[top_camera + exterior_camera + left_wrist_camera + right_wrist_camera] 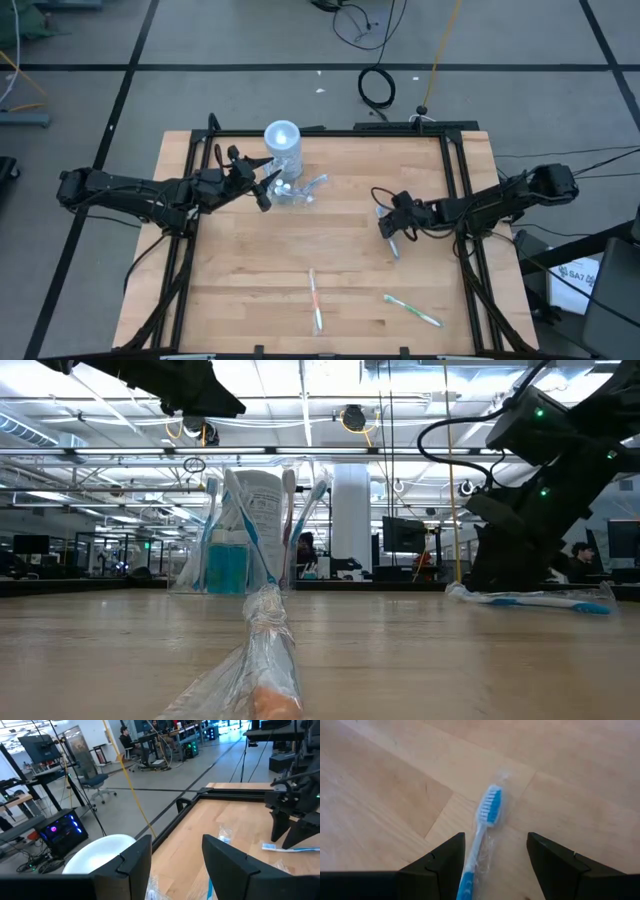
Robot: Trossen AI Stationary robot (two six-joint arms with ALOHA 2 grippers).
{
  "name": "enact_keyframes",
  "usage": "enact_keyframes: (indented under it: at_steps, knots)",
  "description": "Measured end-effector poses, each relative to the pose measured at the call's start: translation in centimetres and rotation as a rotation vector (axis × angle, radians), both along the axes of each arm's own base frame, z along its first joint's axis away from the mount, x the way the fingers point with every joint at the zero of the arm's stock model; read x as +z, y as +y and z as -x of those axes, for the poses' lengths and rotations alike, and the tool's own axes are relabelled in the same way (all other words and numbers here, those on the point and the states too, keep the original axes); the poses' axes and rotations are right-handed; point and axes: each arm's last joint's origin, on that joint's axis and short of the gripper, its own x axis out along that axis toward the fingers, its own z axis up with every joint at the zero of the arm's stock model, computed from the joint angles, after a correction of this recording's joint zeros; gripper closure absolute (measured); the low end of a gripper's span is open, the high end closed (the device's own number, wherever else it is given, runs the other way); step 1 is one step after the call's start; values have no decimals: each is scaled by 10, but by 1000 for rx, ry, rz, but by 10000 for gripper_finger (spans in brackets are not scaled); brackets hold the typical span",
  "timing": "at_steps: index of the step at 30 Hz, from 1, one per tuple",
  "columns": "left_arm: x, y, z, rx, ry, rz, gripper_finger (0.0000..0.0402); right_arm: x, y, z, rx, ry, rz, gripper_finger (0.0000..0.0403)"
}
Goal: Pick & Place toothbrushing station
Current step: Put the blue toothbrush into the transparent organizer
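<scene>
The left gripper (262, 186) is held just beside the toothbrush holder (284, 165), at its left side; its fingers (131, 862) are spread apart, with nothing seen pinched between them. The holder stands upright near the back edge of the wooden table (230, 270), left of centre, a white canister's pale round top (102, 854) showing close behind the left fingers. Two wrapped toothbrushes (315, 298) (412, 310) are laid near the front edge, well apart from the holder. On the right, the right gripper (389, 228) is lowered over a blue toothbrush (485, 822) in clear wrap, its fingers (442, 862) spread on either side of the handle.
</scene>
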Motion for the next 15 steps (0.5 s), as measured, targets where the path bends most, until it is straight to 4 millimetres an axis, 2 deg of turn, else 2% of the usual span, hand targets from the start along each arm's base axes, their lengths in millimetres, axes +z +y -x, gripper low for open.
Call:
enact_keyframes:
  at_steps: [7,15]
  knots:
    - [1,0,0,0,-7,1,220,-7,-2,-2,27,0,29,206]
    - [1,0,0,0,-15,1,220,-11,-1,-12,95,-53,60,274]
